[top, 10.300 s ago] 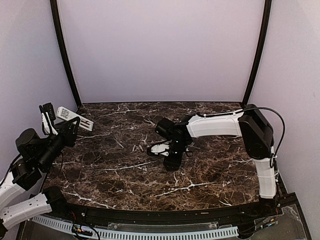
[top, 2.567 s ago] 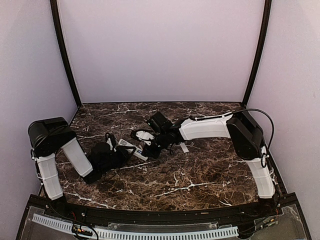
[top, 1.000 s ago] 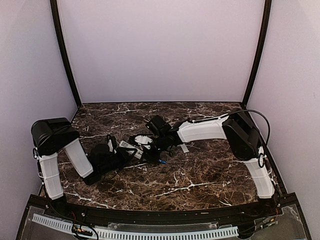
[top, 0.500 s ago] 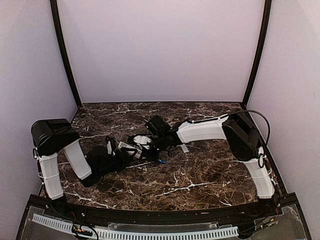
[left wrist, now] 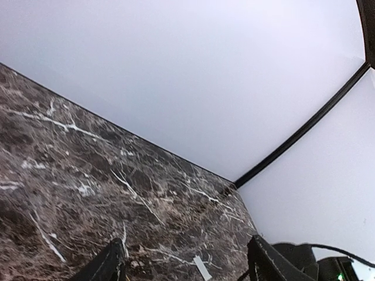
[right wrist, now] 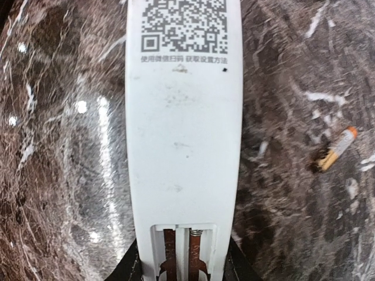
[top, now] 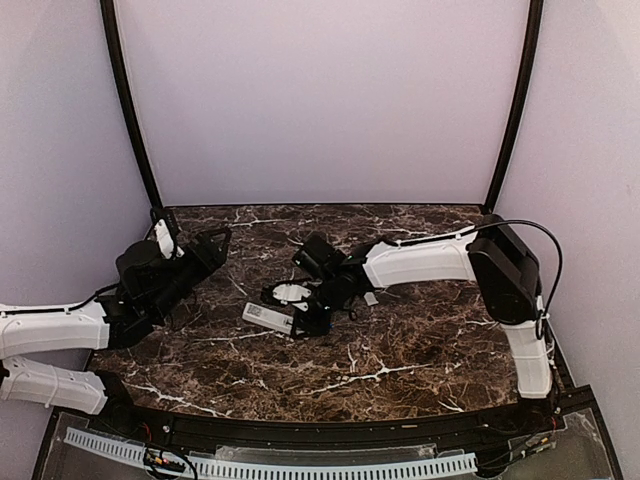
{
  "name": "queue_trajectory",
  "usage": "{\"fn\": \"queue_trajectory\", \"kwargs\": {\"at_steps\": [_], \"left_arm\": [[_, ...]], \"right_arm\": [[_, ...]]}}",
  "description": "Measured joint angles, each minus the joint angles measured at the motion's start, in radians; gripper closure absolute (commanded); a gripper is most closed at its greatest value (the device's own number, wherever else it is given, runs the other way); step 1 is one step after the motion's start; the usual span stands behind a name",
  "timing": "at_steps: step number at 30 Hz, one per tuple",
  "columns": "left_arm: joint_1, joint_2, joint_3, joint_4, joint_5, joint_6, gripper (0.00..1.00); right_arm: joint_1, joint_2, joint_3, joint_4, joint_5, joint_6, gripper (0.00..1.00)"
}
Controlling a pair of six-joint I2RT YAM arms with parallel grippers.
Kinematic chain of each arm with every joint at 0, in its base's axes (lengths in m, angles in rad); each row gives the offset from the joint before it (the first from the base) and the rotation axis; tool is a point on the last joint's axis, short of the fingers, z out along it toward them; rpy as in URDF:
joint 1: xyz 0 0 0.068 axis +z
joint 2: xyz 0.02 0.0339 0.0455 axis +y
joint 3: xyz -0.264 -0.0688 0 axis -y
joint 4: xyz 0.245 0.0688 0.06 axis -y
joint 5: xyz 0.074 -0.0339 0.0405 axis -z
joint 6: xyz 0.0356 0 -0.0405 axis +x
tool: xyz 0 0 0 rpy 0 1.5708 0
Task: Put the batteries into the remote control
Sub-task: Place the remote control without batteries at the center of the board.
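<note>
Remote control (right wrist: 183, 134): held by the right fingers just above the counter (top: 400, 350) near its middle, back side up, QR code showing.
Remote against the right fingers (right wrist: 133, 266): the open battery bay end sits between them – one dark finger against each long edge, pinching the handset across its width.
Battery bay: cover off; a coil spring and metal contacts show in two slots. The near ends of the slots run out of the wrist view, so whether a cell sits there cannot be told.
Remote's long axis: runs straight away from the right fingers; in the top view it goes nearly left to right across the counter with a slight slant, QR end to the left, bay end to the right.
Battery (right wrist: 335, 150): a tan cell with an orange tip lies tilted on the counter, apart from the remote control on the right of the wrist view.
Right arm (top: 420, 262): stretched low from the right edge toward the centre, wrist bent down over the remote's bay end.
Left arm (top: 60, 328): raised off the counter at the left, pointing toward the back wall.
Left fingers (left wrist: 111, 263): spread wide – nothing between them.
Cover plate (left wrist: 202, 267): a small white strip on the counter, beside the right arm.
</note>
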Motion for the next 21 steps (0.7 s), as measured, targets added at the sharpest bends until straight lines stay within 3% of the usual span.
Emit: {"fn": "queue_trajectory", "kwargs": {"at_steps": [6, 11, 21], "left_arm": [[0.000, -0.133, 0.055, -0.311, -0.110, 0.109, 0.31], [0.000, -0.137, 0.040, -0.482, -0.134, 0.127, 0.30], [0.000, -0.173, 0.038, -0.557, -0.141, 0.180, 0.25]], "right_arm": [[0.082, 0.014, 0.006, -0.145, 0.067, -0.031, 0.70], [0.141, 0.027, 0.052, -0.241, 0.120, -0.059, 0.55], [0.154, 0.080, 0.169, -0.376, 0.191, -0.070, 0.47]]}}
